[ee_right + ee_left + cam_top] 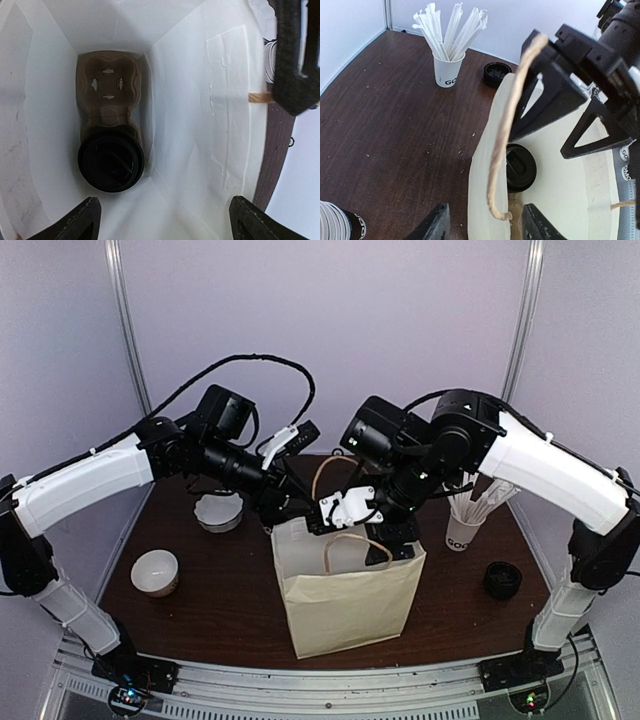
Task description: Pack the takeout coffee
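Note:
The takeout coffee (pixel 111 162), a cup with a black lid, stands inside the white paper bag (pixel 345 600) in a brown cardboard carrier (pixel 107 85). Its lid also shows in the left wrist view (pixel 520 167). Only the lid is visible. My right gripper (pixel 165 222) is open and empty above the bag's mouth, well above the cup; in the top view it hangs over the bag's top (pixel 390 535). My left gripper (pixel 485 227) is open, its fingers either side of the bag's left rim and rope handle (pixel 512 125), at the bag's upper left corner (pixel 298 510).
A white lettered cup of white sticks (pixel 468 520) stands right of the bag, with a loose black lid (pixel 502 580) near it. A stack of cups (pixel 218 512) and a white round container (pixel 155 572) sit to the left. The stack's edge shows in the left wrist view (pixel 337 222).

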`<state>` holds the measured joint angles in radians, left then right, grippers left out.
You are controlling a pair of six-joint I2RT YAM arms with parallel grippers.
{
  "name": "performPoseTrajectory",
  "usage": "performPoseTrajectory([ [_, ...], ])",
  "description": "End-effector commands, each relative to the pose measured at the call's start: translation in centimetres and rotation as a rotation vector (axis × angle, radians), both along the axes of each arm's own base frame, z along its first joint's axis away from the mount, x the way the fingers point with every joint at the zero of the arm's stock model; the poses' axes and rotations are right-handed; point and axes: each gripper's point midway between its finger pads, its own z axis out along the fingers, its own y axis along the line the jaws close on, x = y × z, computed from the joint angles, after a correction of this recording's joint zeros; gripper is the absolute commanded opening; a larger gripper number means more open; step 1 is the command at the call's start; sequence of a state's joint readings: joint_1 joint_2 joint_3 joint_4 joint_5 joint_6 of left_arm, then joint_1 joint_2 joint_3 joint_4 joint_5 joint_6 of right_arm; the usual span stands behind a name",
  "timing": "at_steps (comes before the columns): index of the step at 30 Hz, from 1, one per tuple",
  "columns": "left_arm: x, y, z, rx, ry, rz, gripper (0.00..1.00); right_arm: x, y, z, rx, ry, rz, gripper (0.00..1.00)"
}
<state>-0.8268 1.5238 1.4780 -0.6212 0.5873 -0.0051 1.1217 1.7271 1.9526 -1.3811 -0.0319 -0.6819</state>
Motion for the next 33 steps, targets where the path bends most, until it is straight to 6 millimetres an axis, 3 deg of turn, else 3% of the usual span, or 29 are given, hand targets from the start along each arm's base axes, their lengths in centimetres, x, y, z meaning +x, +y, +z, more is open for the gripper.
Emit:
performPoseTrajectory([
  [1,-1.3,-1.0,0.3,-0.009,0.025,-0.064,0.52,-0.9,-0.7,3.1,0.071,-0.016,0.029,0.93],
  [10,-1.6,-1.7,-0.4,0.032,0.02,-0.073,0.44,-0.8,-3.6,6.1,0.145,-0.032,0.014,0.93],
  [16,-1.3,-2.0,-0.3,0.034,0.005,-0.079,0.31,0.3,-6.5,9.2,0.248,-0.045,-0.061,0.92],
  [19,-1.2,-2.1,-0.3,0.04,-0.002,-0.086,0.23,1.6,-8.6,10.3,0.306,-0.033,-0.14,0.92],
  [24,-1.3,-2.1,0.2,0.036,-0.015,-0.1,0.13,5.4,-13.0,11.2,0.427,-0.066,-0.361,0.93],
  [26,-1.2,-2.0,0.4,0.039,-0.03,-0.104,0.1,7.6,-15.0,10.7,0.48,-0.087,-0.491,0.99],
  [28,-1.1,-2.0,0.5,0.043,-0.047,-0.105,0.09,9.9,-17.8,9.5,0.508,-0.094,-0.64,0.99],
  [33,-0.5,-2.0,0.7,0.047,-0.092,-0.107,0.0,12.7,-22.0,6.0,0.477,-0.097,-0.84,0.99],
])
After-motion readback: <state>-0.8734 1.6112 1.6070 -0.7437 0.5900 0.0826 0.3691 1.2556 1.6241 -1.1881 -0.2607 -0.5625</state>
